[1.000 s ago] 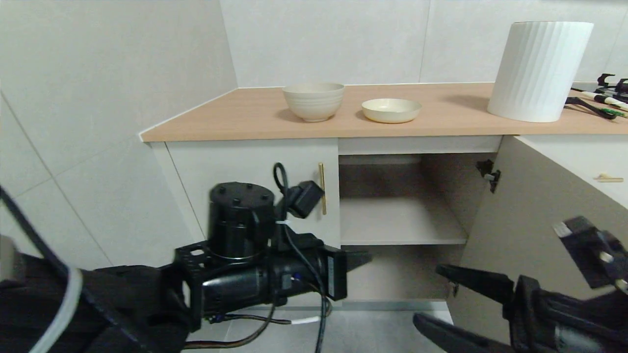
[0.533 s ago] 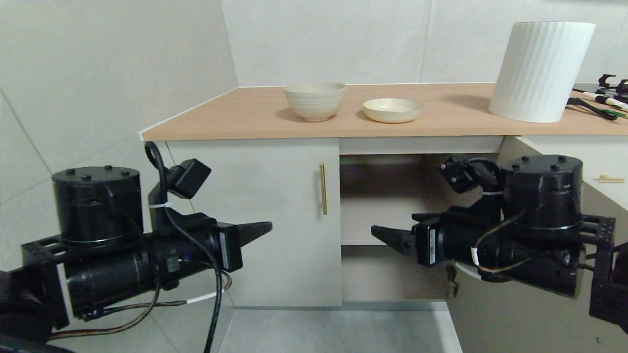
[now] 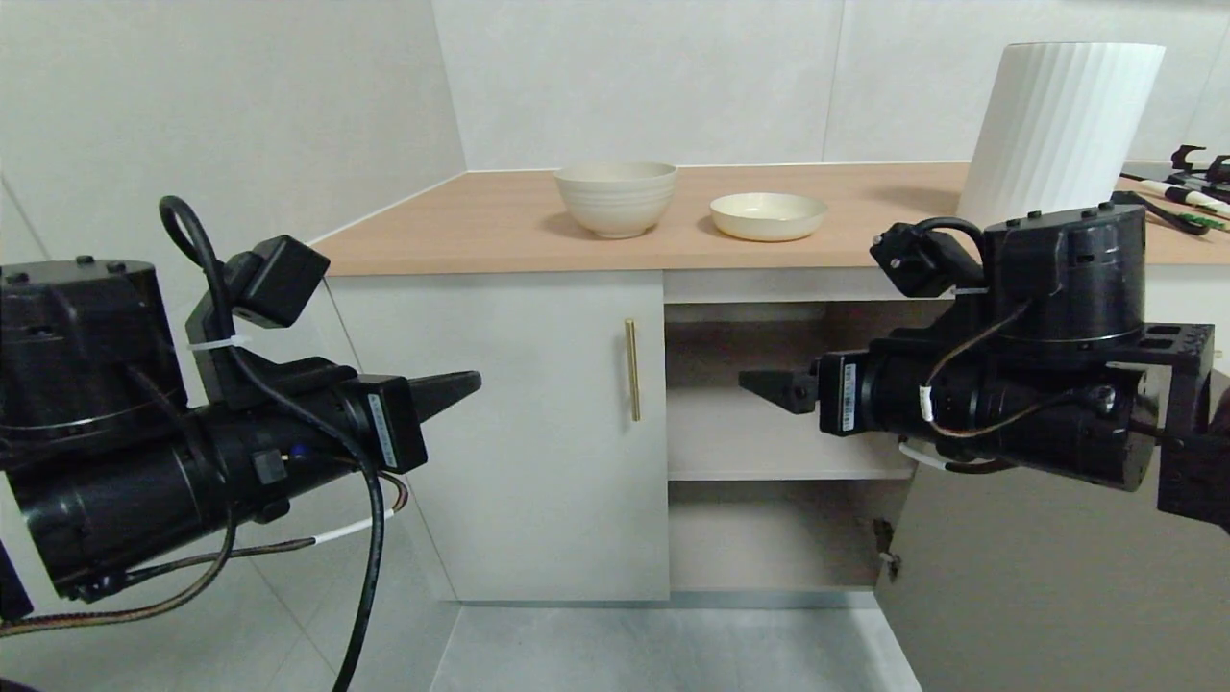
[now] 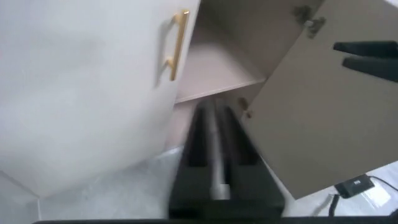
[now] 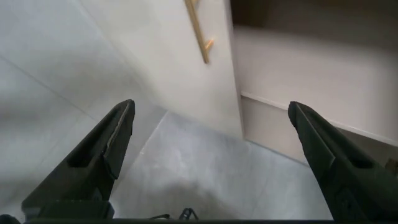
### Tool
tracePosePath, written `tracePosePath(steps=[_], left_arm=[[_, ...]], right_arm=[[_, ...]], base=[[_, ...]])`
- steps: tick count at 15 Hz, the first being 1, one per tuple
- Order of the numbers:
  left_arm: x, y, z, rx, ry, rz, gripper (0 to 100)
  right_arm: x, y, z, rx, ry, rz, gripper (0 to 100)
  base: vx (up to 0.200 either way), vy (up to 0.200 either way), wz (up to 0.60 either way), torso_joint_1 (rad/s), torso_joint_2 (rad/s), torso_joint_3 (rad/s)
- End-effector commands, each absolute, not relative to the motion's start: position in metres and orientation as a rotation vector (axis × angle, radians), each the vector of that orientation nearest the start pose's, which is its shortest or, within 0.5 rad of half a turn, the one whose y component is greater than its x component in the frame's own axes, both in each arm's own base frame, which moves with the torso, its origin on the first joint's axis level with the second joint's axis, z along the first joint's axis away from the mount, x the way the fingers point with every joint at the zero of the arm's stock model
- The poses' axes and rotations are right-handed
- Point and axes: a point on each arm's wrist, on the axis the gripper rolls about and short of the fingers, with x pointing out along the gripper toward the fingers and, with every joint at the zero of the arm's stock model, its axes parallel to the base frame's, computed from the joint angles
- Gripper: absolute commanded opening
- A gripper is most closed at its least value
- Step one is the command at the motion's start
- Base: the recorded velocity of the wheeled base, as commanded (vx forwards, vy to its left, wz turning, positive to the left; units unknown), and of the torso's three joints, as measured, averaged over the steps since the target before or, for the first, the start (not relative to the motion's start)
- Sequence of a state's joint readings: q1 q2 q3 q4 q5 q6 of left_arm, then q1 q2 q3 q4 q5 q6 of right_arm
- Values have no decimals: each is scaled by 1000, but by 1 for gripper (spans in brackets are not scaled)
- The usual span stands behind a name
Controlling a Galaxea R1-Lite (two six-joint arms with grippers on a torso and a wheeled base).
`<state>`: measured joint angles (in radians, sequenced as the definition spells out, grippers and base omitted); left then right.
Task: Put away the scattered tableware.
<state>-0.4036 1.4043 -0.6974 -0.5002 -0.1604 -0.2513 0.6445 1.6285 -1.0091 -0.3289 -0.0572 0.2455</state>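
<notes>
Arms coming up.
I raise the closed left gripper (image 3: 454,387) and wide-open right gripper (image 3: 769,388); bowl (image 3: 616,197) and dish (image 3: 768,215) wait above them.

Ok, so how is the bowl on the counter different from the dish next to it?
The bowl is tall and deep, while the dish is low and shallow. The bowl has ridges around its outside; the dish looks smooth. The bowl is a greyer cream, the dish a yellower one. Both stand upright on the wooden counter, side by side without touching.
</notes>
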Motion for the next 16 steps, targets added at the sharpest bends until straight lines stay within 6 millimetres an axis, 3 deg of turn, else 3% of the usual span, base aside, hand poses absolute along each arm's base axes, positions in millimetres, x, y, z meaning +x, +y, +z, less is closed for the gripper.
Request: tracePosePath(steps=[1,8,12,16], left_arm=[[215,-99,220,-218,273,-546,100],[201,-93,238,-180,170,-482,100],[190,-87,246,-145,129,-468,100],[189,-83,246,-141,168,-449,100]], right_arm=[[234,173,243,149,323,544,100],[214,159,270,195,301,542,100],[210,157,273,197,337,540,100],[206,160,271,186,360,555,100]], base=[[0,0,0,0,0,0],[0,0,0,0,0,0],[0,0,0,0,0,0],[200,0,0,0,-4,4]])
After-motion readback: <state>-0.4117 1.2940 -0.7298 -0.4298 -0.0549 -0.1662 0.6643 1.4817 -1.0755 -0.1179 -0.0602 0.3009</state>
